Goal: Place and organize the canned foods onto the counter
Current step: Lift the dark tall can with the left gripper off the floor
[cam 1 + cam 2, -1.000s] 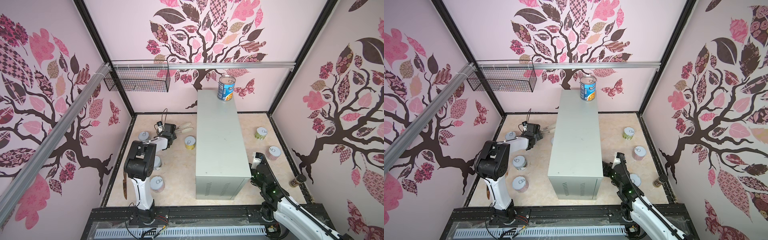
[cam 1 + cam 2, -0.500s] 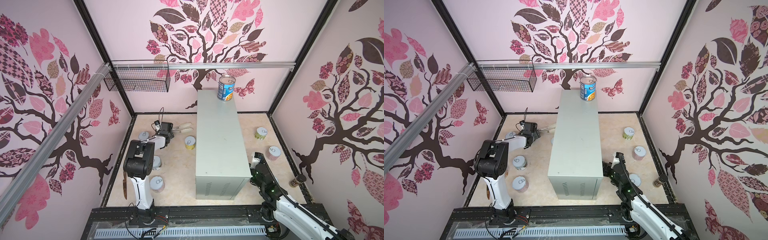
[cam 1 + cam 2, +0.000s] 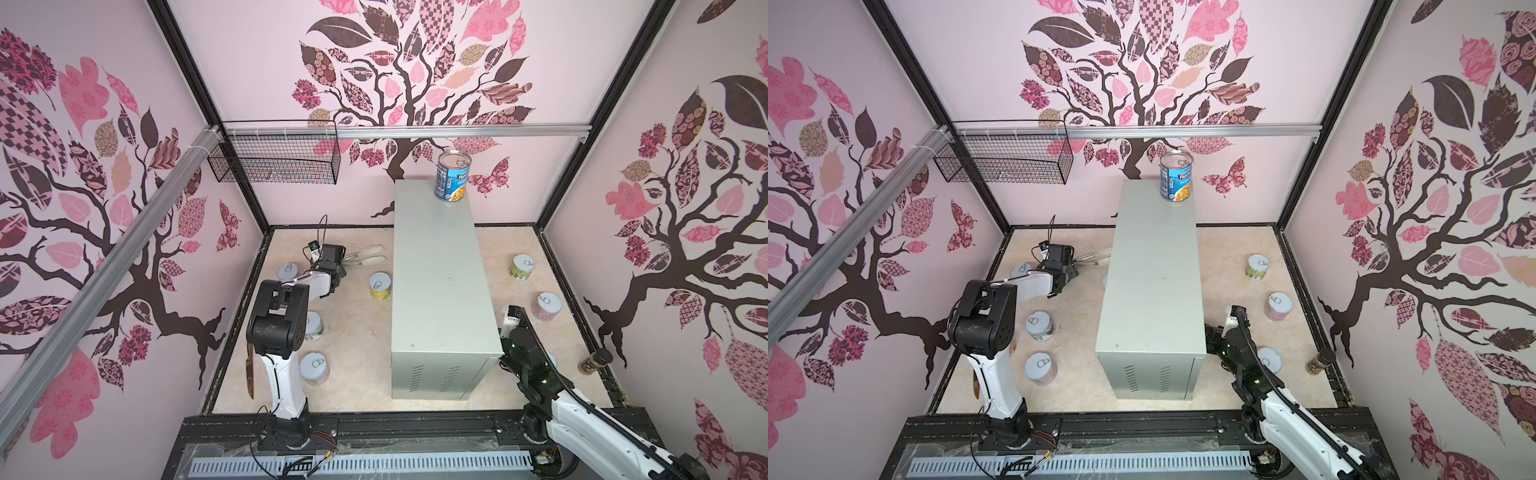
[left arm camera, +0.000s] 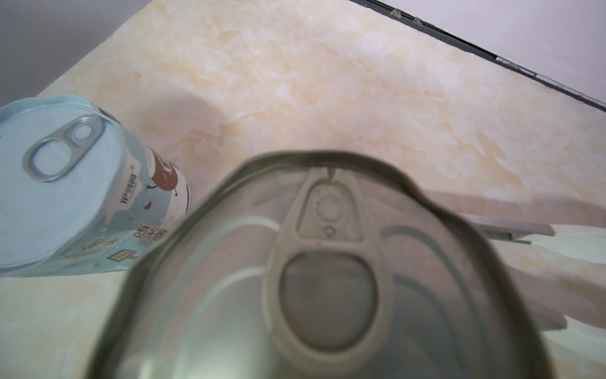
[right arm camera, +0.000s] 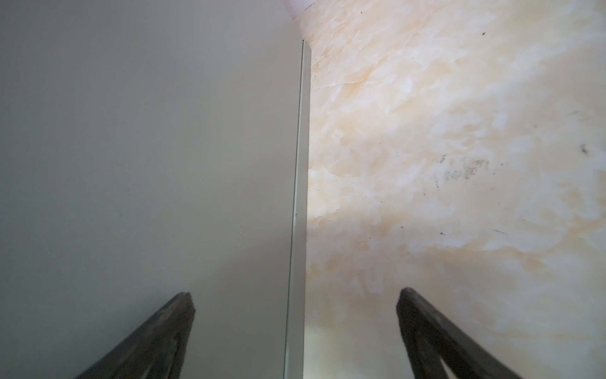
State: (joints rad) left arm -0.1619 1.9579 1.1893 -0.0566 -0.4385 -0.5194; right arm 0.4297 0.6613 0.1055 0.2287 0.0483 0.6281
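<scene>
Tall blue can (image 3: 451, 176) on the grey box (image 3: 436, 291), white brand lettering in both top views, partly legible as "Progresso", smaller line beneath beginning "Chick", pale blue can (image 4: 82, 187) in the left wrist view, Chinese characters on its label, not reliably readable.

A blurred silver tin lid (image 4: 229, 311) with its pull tab fills the near view; just beside it a pale blue tin (image 4: 65, 183) stands upright on the beige marbled floor (image 4: 328, 82)

- Pale pink walls (image 3: 257, 62) all round, covered in brown-and-pink tree decals.
- Beige marbled floor (image 3: 357, 374) below, evenly lit.
- Black wire basket (image 3: 274, 162) hangs far left from a silver rail (image 3: 498, 132).
</scene>
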